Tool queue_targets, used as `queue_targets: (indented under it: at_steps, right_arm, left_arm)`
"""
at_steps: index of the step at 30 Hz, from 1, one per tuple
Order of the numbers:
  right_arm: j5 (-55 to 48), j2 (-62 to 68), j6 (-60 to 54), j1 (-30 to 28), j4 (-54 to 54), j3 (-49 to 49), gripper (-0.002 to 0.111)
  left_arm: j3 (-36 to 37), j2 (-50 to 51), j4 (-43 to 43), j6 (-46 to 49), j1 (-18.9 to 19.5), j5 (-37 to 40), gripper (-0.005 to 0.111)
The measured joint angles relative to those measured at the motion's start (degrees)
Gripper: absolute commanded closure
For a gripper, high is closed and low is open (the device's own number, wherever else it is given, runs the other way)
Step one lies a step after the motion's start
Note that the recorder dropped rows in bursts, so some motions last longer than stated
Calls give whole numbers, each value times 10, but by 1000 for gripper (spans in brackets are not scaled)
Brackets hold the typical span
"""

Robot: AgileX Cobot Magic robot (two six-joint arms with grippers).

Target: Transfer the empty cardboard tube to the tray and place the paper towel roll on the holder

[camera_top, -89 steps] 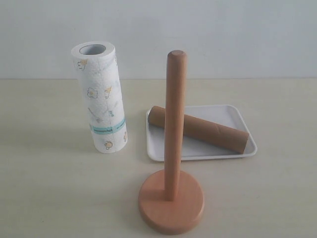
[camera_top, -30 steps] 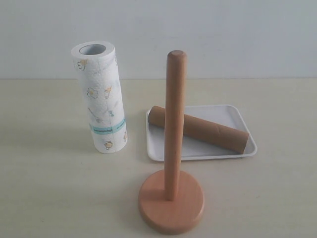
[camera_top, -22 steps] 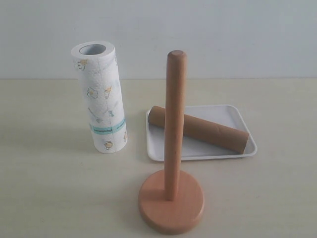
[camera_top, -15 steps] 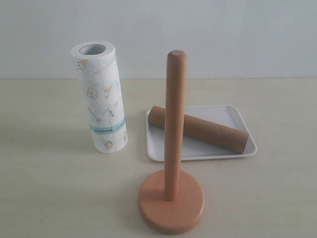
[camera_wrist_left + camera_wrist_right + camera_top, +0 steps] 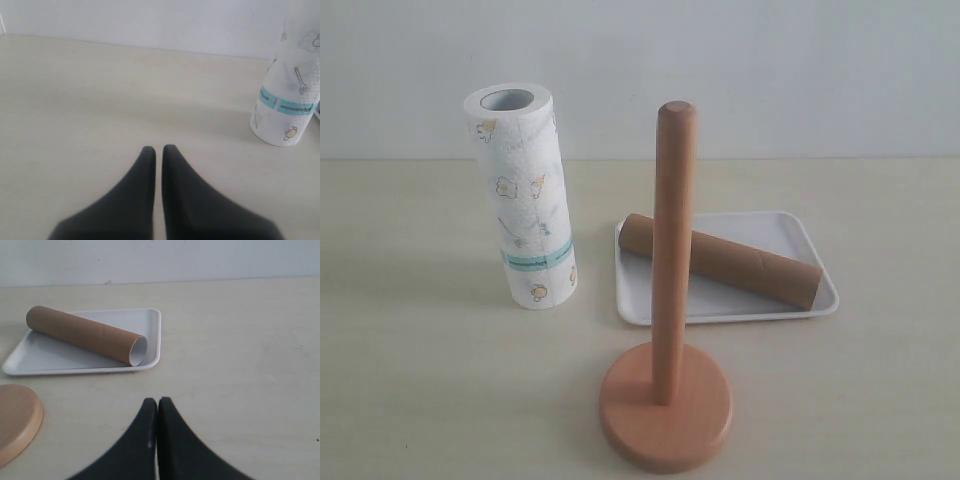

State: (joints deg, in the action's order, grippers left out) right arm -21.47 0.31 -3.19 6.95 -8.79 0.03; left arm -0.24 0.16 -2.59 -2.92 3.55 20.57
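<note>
Tube (image 5: 82,335) rests on tray (image 5: 155,332) ahead of right hand (image 5: 158,402), which is pressed together.

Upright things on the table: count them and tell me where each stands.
2. The paper towel roll stands left in the exterior view, beside the tray; the holder stands nearer the camera, in front of the tray. The cardboard tube lies flat. None seems hidden.

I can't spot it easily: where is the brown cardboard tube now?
The empty cardboard tube lies on its side in the tray, right of centre in the exterior view, just behind the holder and right of the standing paper towel roll.
</note>
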Motion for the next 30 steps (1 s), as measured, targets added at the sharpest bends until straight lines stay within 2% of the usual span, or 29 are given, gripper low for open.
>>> queue_targets:
  at_steps: [14,21,24,28,30]
  right_arm:
    - [0,0,0,0,0,0,108]
    - [0,0,0,0,0,0,108]
    - [0,0,0,0,0,0,108]
    - [15,0,0,0,0,0,108]
    - [18,0,0,0,0,0,108]
  left_arm:
    - [-12,0,-2,1,0,-4,103]
    - [-189,-1,-76,1,0,-9,103]
    - [-246,-2,-99,1,0,20,103]
    - [-260,-2,-213,1,0,2,103]
    - [-260,-2,-235,1,0,-9,103]
